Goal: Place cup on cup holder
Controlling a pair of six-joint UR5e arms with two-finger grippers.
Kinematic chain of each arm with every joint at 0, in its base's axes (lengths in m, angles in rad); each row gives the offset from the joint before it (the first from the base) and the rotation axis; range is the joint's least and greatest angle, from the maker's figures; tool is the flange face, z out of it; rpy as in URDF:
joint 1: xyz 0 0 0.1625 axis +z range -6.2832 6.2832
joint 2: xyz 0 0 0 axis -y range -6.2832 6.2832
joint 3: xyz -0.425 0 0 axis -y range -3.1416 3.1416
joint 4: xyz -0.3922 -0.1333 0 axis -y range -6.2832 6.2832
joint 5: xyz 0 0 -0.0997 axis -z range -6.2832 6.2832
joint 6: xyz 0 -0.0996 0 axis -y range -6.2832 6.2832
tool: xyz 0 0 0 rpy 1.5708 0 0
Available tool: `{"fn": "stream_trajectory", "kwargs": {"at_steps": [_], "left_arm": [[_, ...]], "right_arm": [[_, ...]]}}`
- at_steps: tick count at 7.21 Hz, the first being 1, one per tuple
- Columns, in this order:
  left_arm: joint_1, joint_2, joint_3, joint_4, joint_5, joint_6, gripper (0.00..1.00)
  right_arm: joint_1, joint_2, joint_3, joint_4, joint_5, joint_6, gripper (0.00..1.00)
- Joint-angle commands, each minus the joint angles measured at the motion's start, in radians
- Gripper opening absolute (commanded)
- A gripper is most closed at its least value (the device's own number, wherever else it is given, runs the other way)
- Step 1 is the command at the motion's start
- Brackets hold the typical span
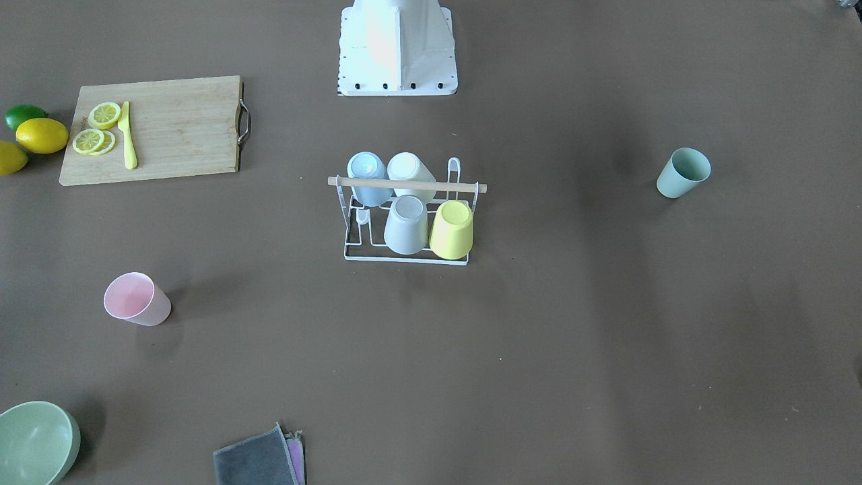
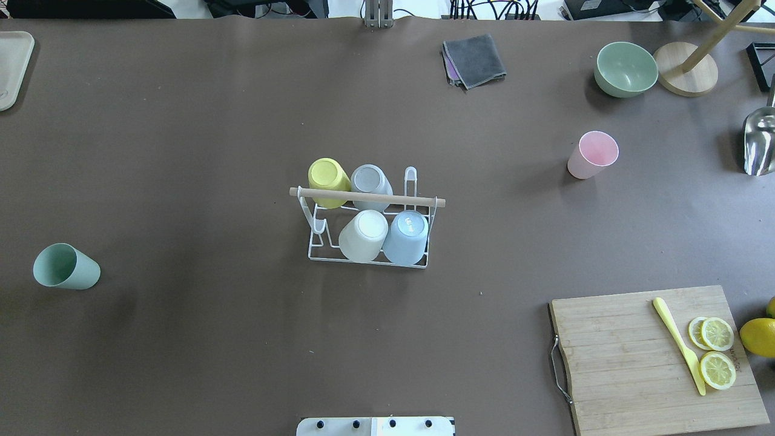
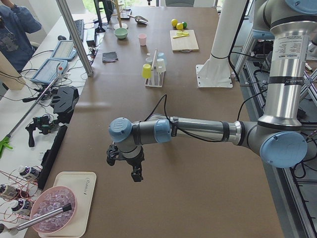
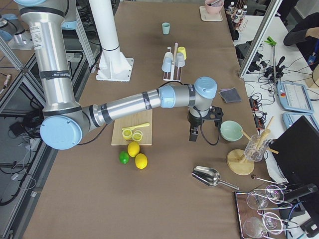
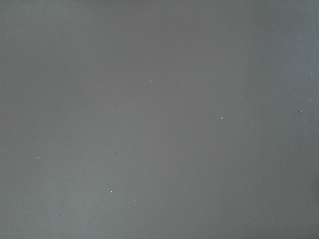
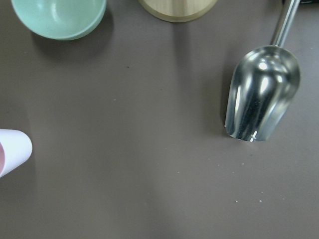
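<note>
Pale wood lies nearest the robot: a cutting board (image 2: 623, 363) on its right, carrying lemon slices (image 2: 717, 333) and a yellow knife (image 2: 678, 345); a little farther out, well apart on its left, a sage-green cup (image 2: 66, 266) stands upright, alone; at mid-table sits the cup holder (image 2: 319, 229), its wooden rod (image 2: 418, 200) across the top, with a cream cup (image 2: 363, 233) and a blue cup (image 2: 407, 236) upside down in the near row, and a yellow cup (image 2: 327, 178) and a grey cup (image 2: 370, 181) upside down in the far row; one prong is bare at the near row's left end, another at the far row's right end; beyond, on the right, a pink cup (image 2: 592, 155) stands mouth-up; farthest lie a green bowl (image 2: 625, 68) and a grey cloth (image 2: 475, 59).

The left gripper (image 3: 134, 174) hangs over bare table; the right gripper (image 4: 193, 134) hangs between the pink cup and a metal scoop (image 6: 261, 92); both are spread wide open, and no cup shows at either.

The task looks to be at the reach stage, with no loose cup lifted; the pink cup seems the handier target. The next move would call for the right gripper to shift over it, take its wall, turn it mouth-down and lower it onto the far bare prong, clear of the rod and the grey cup.
</note>
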Motion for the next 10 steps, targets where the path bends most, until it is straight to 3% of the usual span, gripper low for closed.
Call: {"fn": "stream_trajectory", "kwargs": {"at_steps": [1,2,4,6,10], "left_arm": [[0.006,-0.044,0.006,0.004,-0.004,-0.003,0.98],[0.030,-0.072,0.032,0.010,0.002,-0.003,0.97],[0.097,-0.156,0.114,0.034,0.008,0.000,0.97],[0.188,-0.323,0.252,0.167,0.012,0.012,0.97],[0.319,-0.455,0.318,0.370,0.127,0.035,0.97]], "right_arm": [[-0.094,0.103,-0.043,-0.100,0.002,0.007,1.00],[-0.119,0.199,-0.104,-0.169,0.002,0.007,1.00],[-0.192,0.307,-0.206,-0.195,0.002,0.006,1.00],[-0.203,0.434,-0.381,-0.195,0.022,-0.032,1.00],[-0.245,0.577,-0.639,-0.192,0.102,-0.159,1.00]]}}
